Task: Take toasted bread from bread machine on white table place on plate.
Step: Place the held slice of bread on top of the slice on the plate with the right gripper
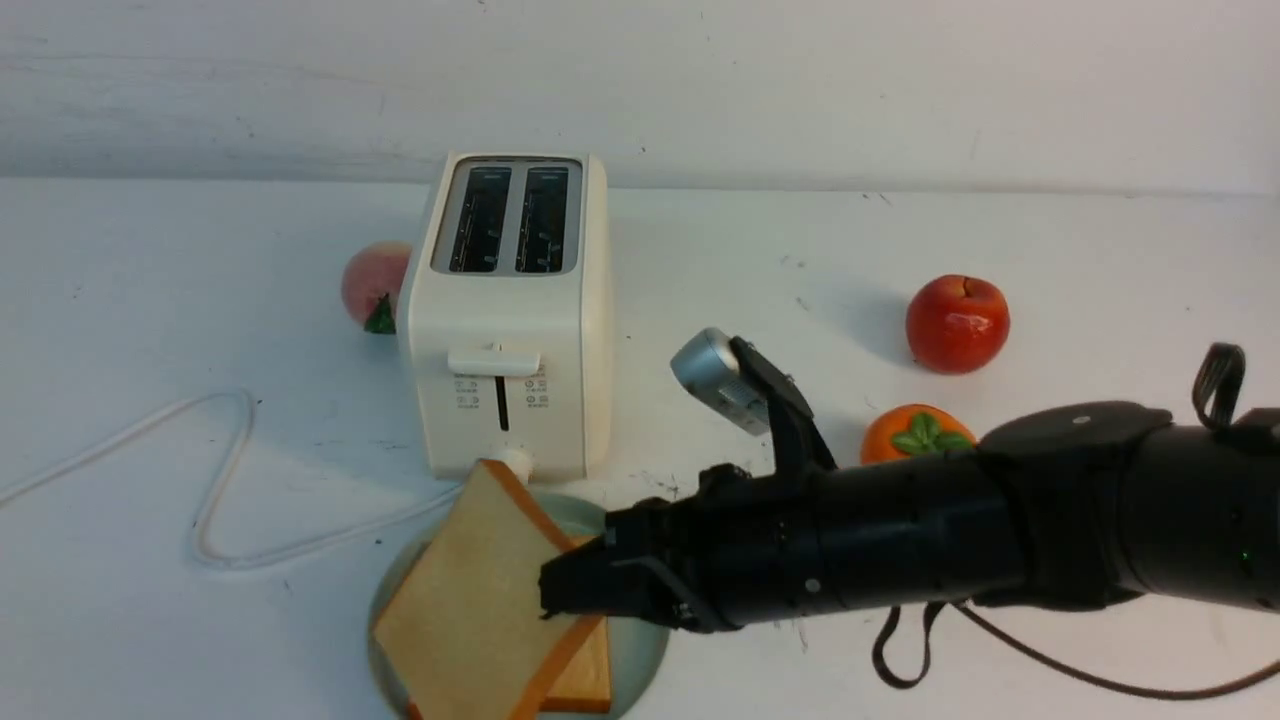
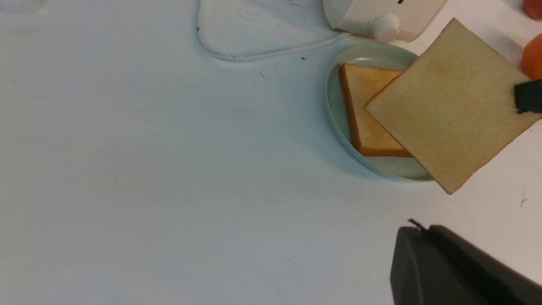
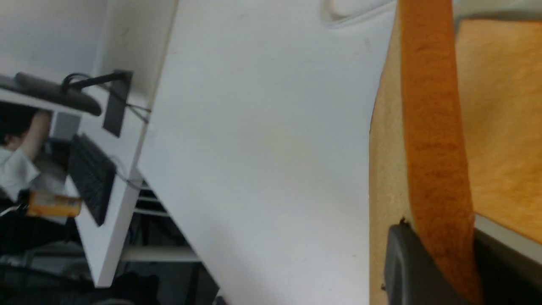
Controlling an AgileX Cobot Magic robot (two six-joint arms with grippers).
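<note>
The bread machine [image 1: 510, 310] stands on the white table [image 1: 150, 300] with both slots empty. In front of it lies the plate [image 1: 640, 640], which also shows in the left wrist view [image 2: 332, 110]. One toasted bread slice [image 2: 364, 114] lies flat on it. My right gripper [image 1: 560, 595] is shut on the second slice [image 1: 470, 600] and holds it tilted over the plate. In the right wrist view its crust edge [image 3: 432, 148] sits between the fingers [image 3: 406, 267]. My left gripper [image 2: 417, 228] is shut and empty, above bare table near the plate.
A white cord [image 1: 220, 480] loops on the table left of the bread machine. A peach [image 1: 372, 285] sits behind its left side. A red apple [image 1: 957, 323] and an orange persimmon [image 1: 915, 432] lie to the right, behind my right arm.
</note>
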